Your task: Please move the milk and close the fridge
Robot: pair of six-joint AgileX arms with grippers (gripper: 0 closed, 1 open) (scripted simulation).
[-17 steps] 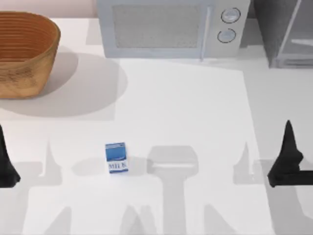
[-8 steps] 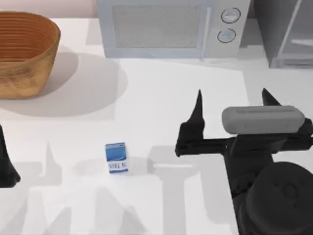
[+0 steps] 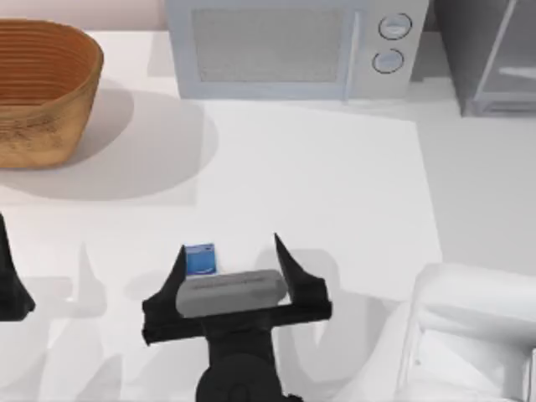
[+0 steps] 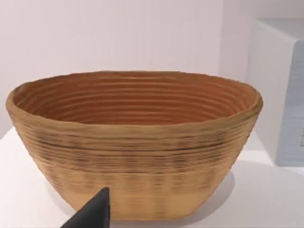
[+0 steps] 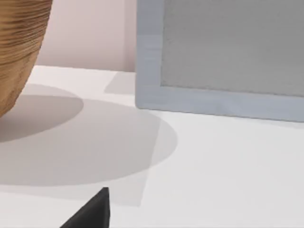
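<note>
One arm has travelled a long way since half a second ago: the right gripper (image 3: 228,261), then out over the right half of the table with the milk well off to its left, now hangs above the front middle of the table right over the carton. The milk (image 3: 200,259) itself has not shifted. The left gripper (image 3: 8,276) stays parked at the table's left edge as before; I cannot tell how its jaws stand.

The right gripper's jaws are spread wide, holding nothing. In the top view the milk lies between the two black fingers, close by the left one (image 3: 175,270) and farther from the right one. Whether any finger touches it cannot be told. The gripper's grey body covers the carton's lower part.

What shows of the milk is its blue top with a pale swoosh.

At the back of the table stand the woven basket (image 3: 42,88) on the left, the light-grey microwave (image 3: 285,46) in the middle and the fridge (image 3: 486,54) at the far right corner.
</note>
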